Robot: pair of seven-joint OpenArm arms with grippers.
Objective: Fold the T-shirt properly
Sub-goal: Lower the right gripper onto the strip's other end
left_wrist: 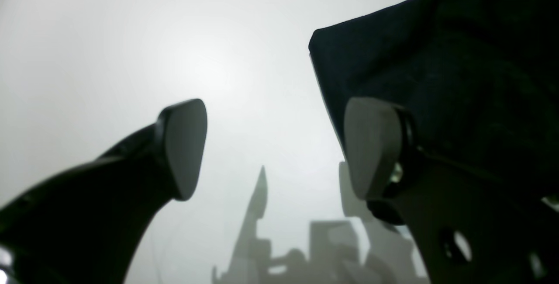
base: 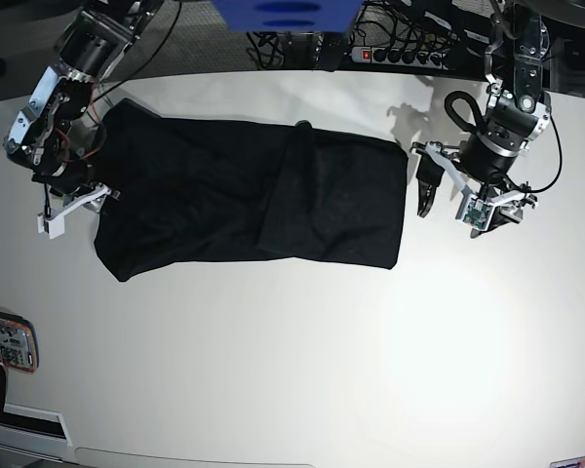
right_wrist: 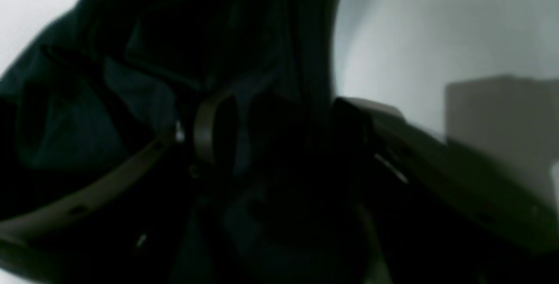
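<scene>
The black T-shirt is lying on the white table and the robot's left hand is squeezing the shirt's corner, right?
Not quite. The T-shirt does lie on the white table, but the left hand is open with nothing between its fingers, just beside the shirt's edge. The left wrist view shows this.

The T-shirt (base: 244,200) was plain black with no print, reading faintly blue-black in the left wrist view beside the right-hand jaw. The table (base: 302,341) was off-white and unpatterned, showing pale grey between the open jaws, with darker grey shadows. The left gripper (left_wrist: 275,148) had black fingers with grey pads (left_wrist: 185,146). Cloth between the right gripper's (right_wrist: 270,144) jaws looked black with dull teal patches. A blue object (base: 285,15) sat at the far edge.
</scene>
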